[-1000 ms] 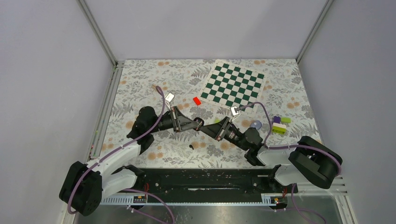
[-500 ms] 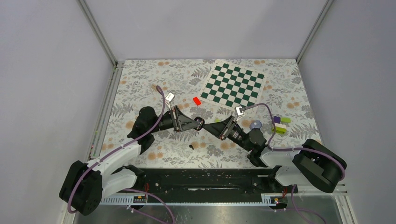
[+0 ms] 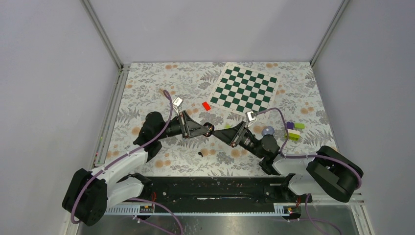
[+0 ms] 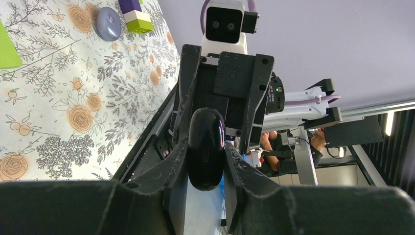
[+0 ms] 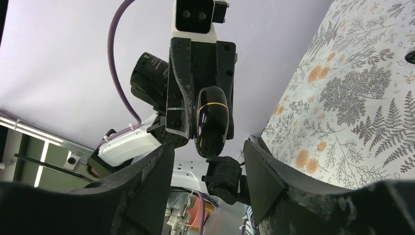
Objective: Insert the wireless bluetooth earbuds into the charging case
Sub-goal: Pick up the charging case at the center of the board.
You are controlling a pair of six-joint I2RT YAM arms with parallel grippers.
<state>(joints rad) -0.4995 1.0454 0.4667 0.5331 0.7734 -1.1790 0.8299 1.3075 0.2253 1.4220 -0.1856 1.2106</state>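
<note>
My left gripper (image 3: 210, 129) is shut on the glossy black charging case (image 4: 206, 147) and holds it above the floral mat, pointing right. The case's pale inner face does not show. My right gripper (image 3: 219, 133) faces it tip to tip, open and empty. In the right wrist view the case (image 5: 211, 125) hangs just beyond my open right fingers (image 5: 161, 166), apart from them. One tiny black earbud (image 3: 200, 153) lies on the mat in front of both grippers. I see no second earbud.
A red block (image 3: 206, 105) and a green-white chessboard (image 3: 244, 88) lie behind the grippers. A small lime-green block (image 3: 227, 127) sits by the right gripper. A lilac dome (image 3: 267, 130) and purple and lime blocks (image 3: 293, 130) lie to the right.
My right gripper drew back a little to the right, away from the case, and is still moving. My left gripper and the case have not moved.
</note>
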